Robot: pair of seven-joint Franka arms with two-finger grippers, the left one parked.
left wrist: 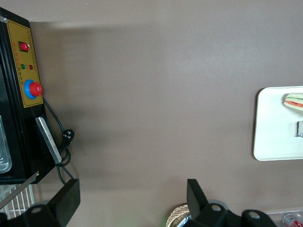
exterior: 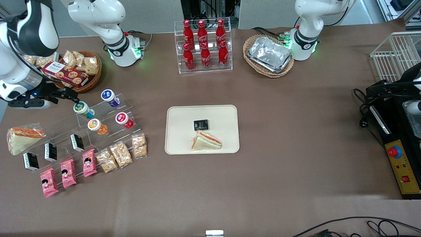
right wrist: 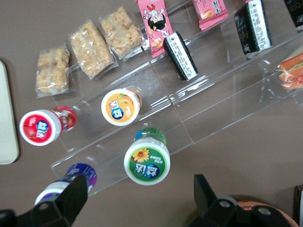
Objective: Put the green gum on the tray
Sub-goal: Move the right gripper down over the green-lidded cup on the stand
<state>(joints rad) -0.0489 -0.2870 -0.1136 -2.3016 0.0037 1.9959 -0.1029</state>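
Green gum (exterior: 83, 109) upright on the clear stepped rack (exterior: 98, 123), at ten o'clock from the orange-lidded jar (exterior: 96, 125), gripper (exterior: 67, 94) high above it, fingers spread and empty, cream tray (exterior: 179, 131) well apart.

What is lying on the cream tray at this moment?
On the tray lie a small black packet and a wrapped sandwich. The green gum stands on the clear stepped rack, the open gripper high above it.
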